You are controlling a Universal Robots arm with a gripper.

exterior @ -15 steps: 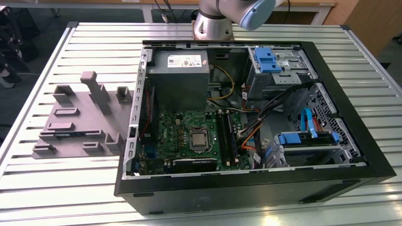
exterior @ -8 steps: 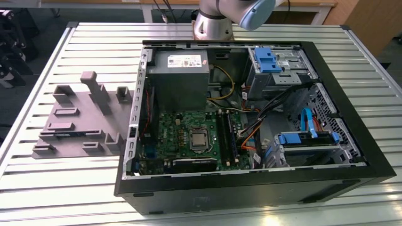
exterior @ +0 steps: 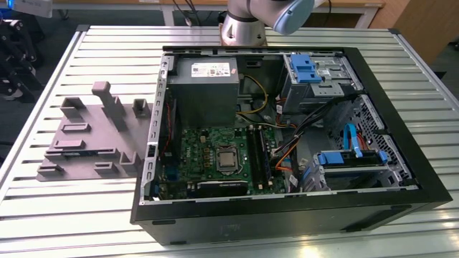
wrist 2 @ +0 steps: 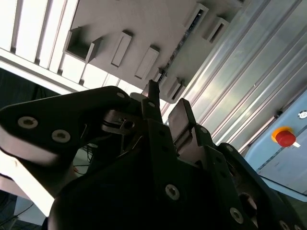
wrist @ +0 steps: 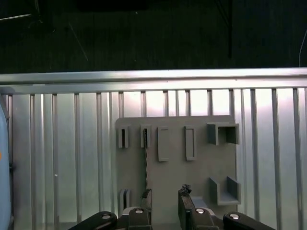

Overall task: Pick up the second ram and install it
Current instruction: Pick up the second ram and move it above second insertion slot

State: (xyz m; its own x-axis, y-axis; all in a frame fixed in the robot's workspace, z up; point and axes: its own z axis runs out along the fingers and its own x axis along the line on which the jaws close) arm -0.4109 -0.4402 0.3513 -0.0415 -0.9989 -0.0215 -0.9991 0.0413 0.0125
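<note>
We see one hand [wrist: 165,194] with two fingers [wrist: 184,201] held apart and nothing between them. It hangs over one grey plate [wrist: 201,172] on the slatted table [exterior: 107,54].

One ram [wrist: 145,167] stands on its thin edge on that plate. In the first wrist view it runs from a slotted block toward one finger, and we cannot tell if they touch. In that view we count four narrow blocks in a row and two open brackets. In the exterior view, one open computer case [exterior: 287,220] sits just beside the plate.
</note>
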